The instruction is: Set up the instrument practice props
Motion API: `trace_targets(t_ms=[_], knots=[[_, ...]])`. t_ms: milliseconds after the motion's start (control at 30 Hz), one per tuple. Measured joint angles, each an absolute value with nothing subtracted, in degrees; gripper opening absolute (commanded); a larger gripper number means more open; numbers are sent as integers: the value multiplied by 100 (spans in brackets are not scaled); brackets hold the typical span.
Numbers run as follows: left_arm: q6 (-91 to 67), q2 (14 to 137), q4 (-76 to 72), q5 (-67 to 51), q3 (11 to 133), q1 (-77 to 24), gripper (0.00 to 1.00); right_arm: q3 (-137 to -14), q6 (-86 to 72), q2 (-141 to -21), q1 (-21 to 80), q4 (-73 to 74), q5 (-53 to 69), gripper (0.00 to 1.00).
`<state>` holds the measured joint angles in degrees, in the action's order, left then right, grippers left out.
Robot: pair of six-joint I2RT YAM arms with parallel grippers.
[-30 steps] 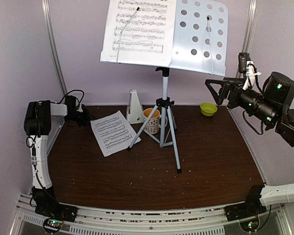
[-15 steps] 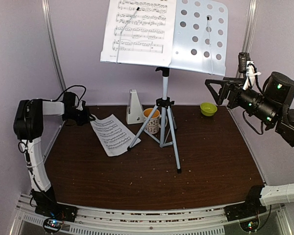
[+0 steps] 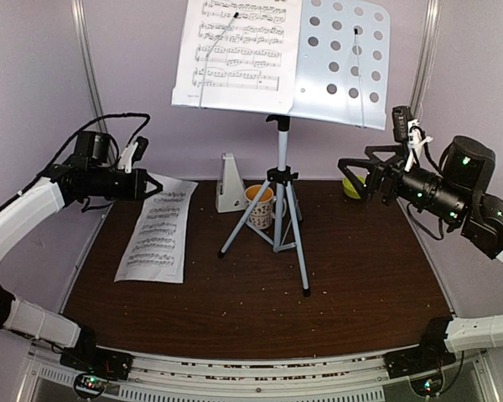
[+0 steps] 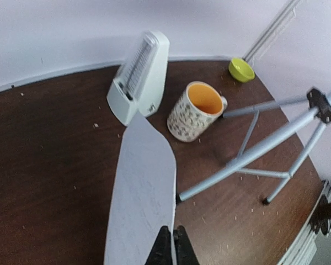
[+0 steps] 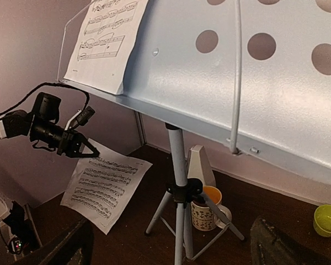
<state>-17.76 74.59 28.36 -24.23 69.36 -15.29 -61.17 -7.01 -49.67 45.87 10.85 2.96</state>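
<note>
The pale perforated music stand (image 3: pixel 339 63) stands on its grey tripod (image 3: pixel 281 213) mid-table, with one sheet-music page (image 3: pixel 235 50) on its left half. My left gripper (image 3: pixel 153 189) is shut on the top edge of the second page (image 3: pixel 158 230) and holds it hanging above the table's left side; the page also shows in the left wrist view (image 4: pixel 140 199) and the right wrist view (image 5: pixel 105 185). The white pyramid metronome (image 3: pixel 230 184) stands behind the tripod. My right gripper (image 3: pixel 345 163) is open and empty, raised at the right, below the stand's right half (image 5: pixel 254 72).
A patterned mug with orange inside (image 3: pixel 259 206) sits between the tripod legs, next to the metronome (image 4: pixel 139 77). A small green bowl (image 3: pixel 352 186) is at the back right, partly behind my right gripper. Walls close in on both sides.
My left arm has lifted the second page off the table and swung it up and left, so it now hangs from the gripper. My right gripper has moved a little left and down.
</note>
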Motion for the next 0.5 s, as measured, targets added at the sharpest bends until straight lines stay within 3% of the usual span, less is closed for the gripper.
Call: trace_targets(t_ms=[267,500], knots=[[-985,6215,3881,-2945,6622,-2615,0,-6051,-305,-4995,4674,1059,1208,100],[-602,6040,4158,-3979,7120,-3492,0,-6543,172,-5531,5188,1354,1769,99]])
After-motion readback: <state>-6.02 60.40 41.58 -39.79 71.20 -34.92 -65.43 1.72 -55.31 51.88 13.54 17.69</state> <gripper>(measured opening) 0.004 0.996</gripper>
